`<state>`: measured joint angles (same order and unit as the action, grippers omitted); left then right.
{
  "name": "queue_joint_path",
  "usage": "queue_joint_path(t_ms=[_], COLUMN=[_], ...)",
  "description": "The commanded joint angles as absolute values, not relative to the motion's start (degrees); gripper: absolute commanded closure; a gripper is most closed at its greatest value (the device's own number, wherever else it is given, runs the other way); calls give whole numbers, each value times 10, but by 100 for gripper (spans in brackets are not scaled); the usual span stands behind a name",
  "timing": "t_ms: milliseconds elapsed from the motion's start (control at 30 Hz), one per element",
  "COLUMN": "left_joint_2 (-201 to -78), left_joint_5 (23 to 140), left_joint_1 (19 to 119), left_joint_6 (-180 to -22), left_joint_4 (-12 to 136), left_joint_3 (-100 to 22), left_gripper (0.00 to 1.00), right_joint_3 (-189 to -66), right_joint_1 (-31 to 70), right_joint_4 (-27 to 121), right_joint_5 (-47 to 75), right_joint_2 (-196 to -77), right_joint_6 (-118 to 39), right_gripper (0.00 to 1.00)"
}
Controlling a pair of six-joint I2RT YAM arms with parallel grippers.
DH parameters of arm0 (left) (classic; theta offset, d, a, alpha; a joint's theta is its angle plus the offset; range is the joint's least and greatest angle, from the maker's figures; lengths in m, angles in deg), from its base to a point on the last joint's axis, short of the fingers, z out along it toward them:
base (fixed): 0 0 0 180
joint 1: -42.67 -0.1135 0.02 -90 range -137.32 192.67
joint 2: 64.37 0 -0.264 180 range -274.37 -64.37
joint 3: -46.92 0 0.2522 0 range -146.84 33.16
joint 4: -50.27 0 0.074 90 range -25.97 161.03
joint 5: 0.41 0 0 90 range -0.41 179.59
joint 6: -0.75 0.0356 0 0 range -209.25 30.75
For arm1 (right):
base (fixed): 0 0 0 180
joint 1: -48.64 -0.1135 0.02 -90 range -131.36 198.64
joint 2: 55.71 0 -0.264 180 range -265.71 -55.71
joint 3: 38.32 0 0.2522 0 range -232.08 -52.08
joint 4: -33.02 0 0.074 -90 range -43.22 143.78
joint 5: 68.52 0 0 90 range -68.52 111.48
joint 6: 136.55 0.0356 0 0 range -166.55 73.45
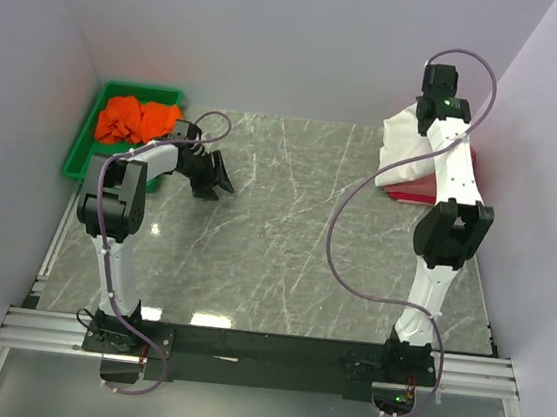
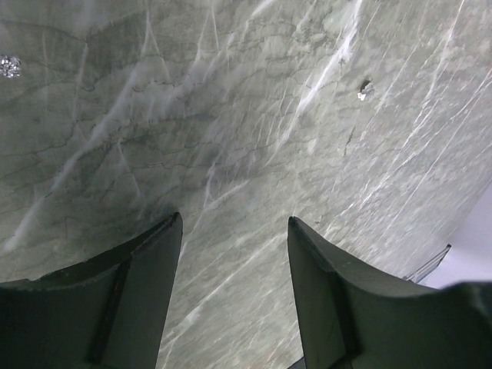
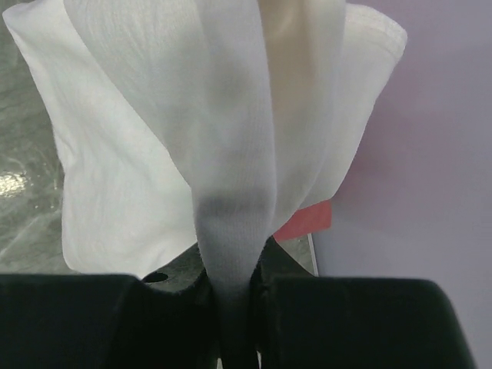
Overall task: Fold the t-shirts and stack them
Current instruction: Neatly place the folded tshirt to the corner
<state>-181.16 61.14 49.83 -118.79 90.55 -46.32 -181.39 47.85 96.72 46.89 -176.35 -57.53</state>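
The tray's (image 1: 77, 151) near corner is hidden behind the left arm's (image 1: 113, 200) elbow. The tray sits at the table's (image 1: 275, 238) far left corner. In it lies the orange shirt (image 1: 138, 120), crumpled in a heap at the far end. The heap is a little wider across the tray than along it, and neither collar nor hem can be made out.

Just right of the tray, the left gripper (image 2: 234, 224) hangs low over bare table, tips toward the table's middle. Its jaws stand well apart with nothing between them.

At the far right corner, the right arm (image 1: 452, 188) crosses the white shirt (image 3: 146, 131) and hides much of it; no print shows on it. The right gripper (image 3: 232, 265) has its jaws nearly together, pinching a narrow bunched fold of this shirt. From the pinch the cloth widens away from the jaws. In the top view the shirt is a loose mass running from the far edge toward the near left, with no clear front or neck.

Under it lies a red shirt (image 1: 416, 192), mostly covered. Only a flat strip shows by the table's right edge, and in the wrist view only one corner next to the wall (image 3: 415, 192).
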Motion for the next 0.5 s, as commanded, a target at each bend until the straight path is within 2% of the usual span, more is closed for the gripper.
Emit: queue_joint_path(t_ms=[0,467], left_joint_2=[-1816,-1792], left_joint_5=[620,644], left_joint_1=[501,501], left_joint_6=[-1168,-1152], left_joint_4=[926,969], left_joint_3=[-465,-495], left_gripper=[36,36], right_joint_3=[-1826,-1836], right_joint_1=[499,524], right_joint_4=[924,871], right_joint_5=[486,565], right_joint_2=[-1789,-1866], right_joint_6=[-588,-613], right_gripper=[100,100])
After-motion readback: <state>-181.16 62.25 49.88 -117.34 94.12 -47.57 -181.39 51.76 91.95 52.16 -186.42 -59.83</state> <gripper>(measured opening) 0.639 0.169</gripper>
